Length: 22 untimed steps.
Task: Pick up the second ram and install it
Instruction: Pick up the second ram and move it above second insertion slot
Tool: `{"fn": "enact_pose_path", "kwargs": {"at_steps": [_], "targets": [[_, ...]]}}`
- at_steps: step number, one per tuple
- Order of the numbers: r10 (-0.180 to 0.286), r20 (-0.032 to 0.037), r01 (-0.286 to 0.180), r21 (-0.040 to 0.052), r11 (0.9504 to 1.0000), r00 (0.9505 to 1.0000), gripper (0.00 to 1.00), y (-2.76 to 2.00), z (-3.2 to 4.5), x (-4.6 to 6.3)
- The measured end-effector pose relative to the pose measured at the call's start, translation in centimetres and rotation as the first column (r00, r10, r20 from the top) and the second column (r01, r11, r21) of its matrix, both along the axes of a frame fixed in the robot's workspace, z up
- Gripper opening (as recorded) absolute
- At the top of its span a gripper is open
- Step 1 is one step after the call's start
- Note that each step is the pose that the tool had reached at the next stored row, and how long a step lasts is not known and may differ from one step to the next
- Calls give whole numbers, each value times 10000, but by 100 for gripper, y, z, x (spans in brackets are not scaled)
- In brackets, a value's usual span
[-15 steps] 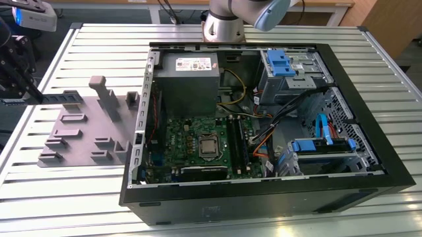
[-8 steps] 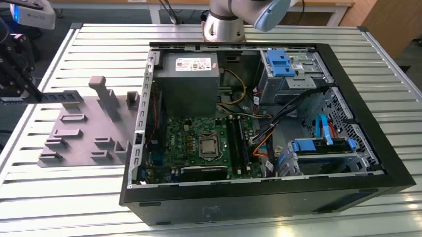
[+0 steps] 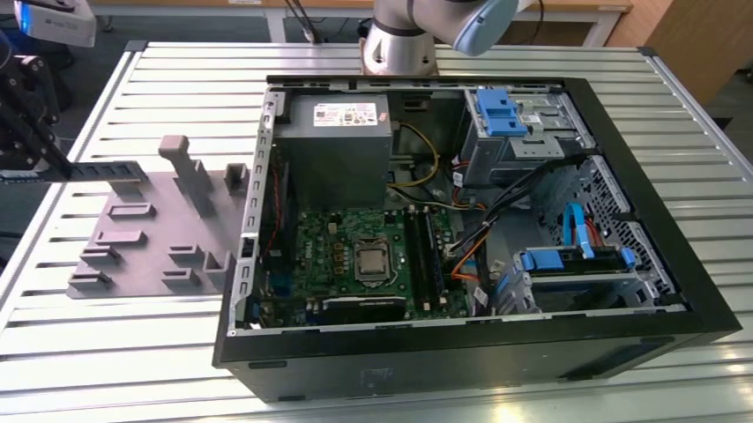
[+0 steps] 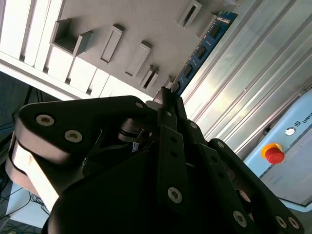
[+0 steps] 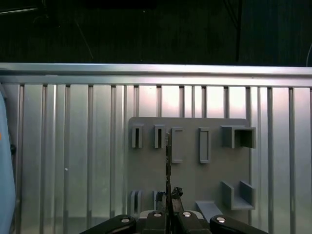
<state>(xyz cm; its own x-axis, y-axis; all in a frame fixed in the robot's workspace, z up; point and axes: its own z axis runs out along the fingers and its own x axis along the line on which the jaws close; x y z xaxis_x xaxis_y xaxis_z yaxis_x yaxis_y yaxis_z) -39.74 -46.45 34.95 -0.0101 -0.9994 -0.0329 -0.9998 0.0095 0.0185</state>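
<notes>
Jaws sit closest in both wrist views, black links closing to a point and clamped near the middle of the ram (image 4: 202, 48). You see the blue stick run out from the tips with its row of black chips. In the first wrist view you look down its thin edge (image 5: 168, 158), over the grey holder (image 5: 190, 175).

Exterior view, from its left:
- The jaws at the far left edge hold the ram (image 3: 106, 169) roughly level above the holder (image 3: 141, 229).
- The stick looks lifted off the holder blocks, not seated in one. You can't confirm a gap from the wrist views.
- Both are over the slatted tabletop (image 3: 141, 97).
- Next comes the open case (image 3: 659, 291), well apart from the ram.
- Inside it is the motherboard (image 3: 341, 247), with the dark memory slots (image 3: 421, 256) just beside the processor socket.
- You can't tell from here whether a slot already holds a stick.
- Drive cages with blue tabs (image 3: 509, 110) sit toward the exterior view's right.

Progress, as a judgement: you have the pick done, with the ram gripped and off the holder. Install is not done, since the ram is nowhere near the slots. The carry across, the alignment and the seating are all left.
</notes>
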Motion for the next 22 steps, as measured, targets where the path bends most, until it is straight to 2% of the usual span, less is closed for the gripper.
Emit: {"fn": "enact_pose_path", "kwargs": {"at_steps": [22], "targets": [[0, 0, 0, -1, 10000, 10000, 14, 0, 114, 0]]}}
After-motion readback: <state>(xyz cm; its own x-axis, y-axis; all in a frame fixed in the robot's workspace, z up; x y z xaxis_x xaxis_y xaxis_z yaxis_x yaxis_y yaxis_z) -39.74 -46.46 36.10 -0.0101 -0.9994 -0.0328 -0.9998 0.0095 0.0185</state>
